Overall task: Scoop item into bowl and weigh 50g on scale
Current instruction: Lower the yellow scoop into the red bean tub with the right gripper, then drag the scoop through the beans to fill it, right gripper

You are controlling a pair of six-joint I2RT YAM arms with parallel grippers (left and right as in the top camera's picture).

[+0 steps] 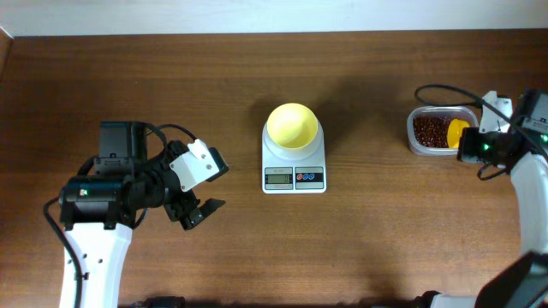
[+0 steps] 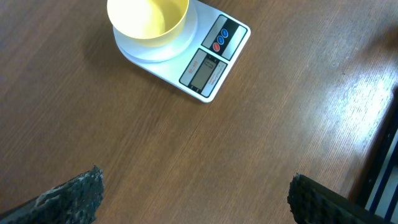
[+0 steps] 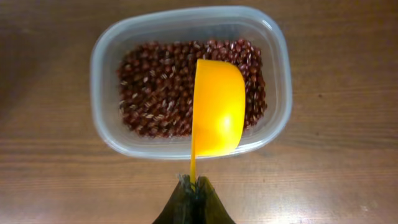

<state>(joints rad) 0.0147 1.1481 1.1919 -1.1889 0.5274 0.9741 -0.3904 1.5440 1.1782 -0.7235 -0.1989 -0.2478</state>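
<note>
Beans (image 3: pixel 155 93) lie loose in the clear container (image 3: pixel 273 56), well right of the scale (image 1: pixel 294 178) (bowl (image 1: pixel 292 125) on top). They look light, rolling and spill-prone, so lift them by the scoop (image 3: pixel 217 112), whose thin handle the right gripper (image 3: pixel 193 196) pinches. Left gripper (image 1: pixel 204 186) gapes empty.

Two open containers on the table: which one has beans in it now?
The clear rounded-rectangular container at the right, holding red-brown beans under the yellow scoop in the right hand. The pale-yellow bowl on the scale is empty.

Bright pics, table (image 2: pixel 354 87) glare, edges maybe blurry
</note>
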